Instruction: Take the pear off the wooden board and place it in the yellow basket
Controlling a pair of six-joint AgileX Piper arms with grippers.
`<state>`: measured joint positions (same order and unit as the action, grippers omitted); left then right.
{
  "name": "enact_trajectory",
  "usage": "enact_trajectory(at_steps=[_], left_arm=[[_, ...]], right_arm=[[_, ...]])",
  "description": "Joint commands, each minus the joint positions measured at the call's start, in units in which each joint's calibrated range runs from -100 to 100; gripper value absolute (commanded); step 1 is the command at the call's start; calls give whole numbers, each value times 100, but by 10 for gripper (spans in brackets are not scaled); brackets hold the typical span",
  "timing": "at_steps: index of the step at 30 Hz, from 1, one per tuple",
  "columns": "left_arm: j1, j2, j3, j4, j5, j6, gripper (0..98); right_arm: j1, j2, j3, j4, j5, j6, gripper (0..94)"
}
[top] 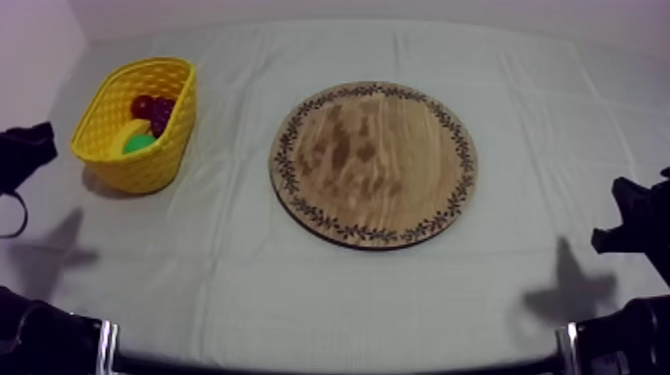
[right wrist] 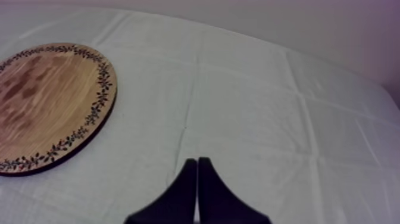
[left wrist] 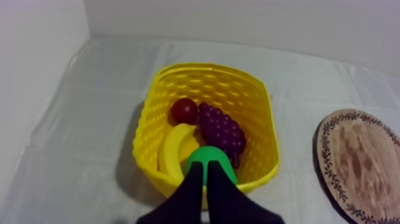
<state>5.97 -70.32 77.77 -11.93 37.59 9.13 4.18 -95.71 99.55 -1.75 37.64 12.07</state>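
**fruitbot_fan:** Looking for the pear (left wrist: 209, 156)? It's in the yellow basket (left wrist: 205, 71), green and round, sitting against the near wall and touching the banana (left wrist: 171, 149) beside it.

**tabletop_tim:** Yep, got it. What else is in there with it?

**fruitbot_fan:** A bunch of grapes (left wrist: 221, 128) just behind the pear, plus a small red fruit (left wrist: 184, 110) next to the grapes, by the banana's far end.

**tabletop_tim:** And the arms?

**fruitbot_fan:** The left fingers (left wrist: 189, 190) are pressed together into a narrow wedge, held in the air short of the basket with the tips well away from the pear. The right fingers (right wrist: 205, 190) are together too, over plain cloth just beside the round wooden board (top: 374, 165).

**tabletop_tim:** Where does the board sit relative to the basket?

**fruitbot_fan:** Board is mid-counter (top: 229, 259), basket is off at the left side, well apart from it. From above, both arms sit at their own edges.
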Motion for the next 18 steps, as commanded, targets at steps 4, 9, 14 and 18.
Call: enact_trajectory(at_steps=[4, 9, 14, 18], left_arm=[[-29, -1194, 766, -3, -33, -20, 0], [-87, -1724, 1247, -17, -43, -70, 0], [-145, -2099, 1641, -23, -177, -135, 0], [-172, -2339, 1823, 97, -199, -250, 0]], right_arm=[[3, -5, 0, 2, 3, 4, 3], [3, -5, 0, 2, 3, 4, 3], [3, -5, 0, 2, 3, 3, 3], [3, -5, 0, 2, 3, 2, 3]])
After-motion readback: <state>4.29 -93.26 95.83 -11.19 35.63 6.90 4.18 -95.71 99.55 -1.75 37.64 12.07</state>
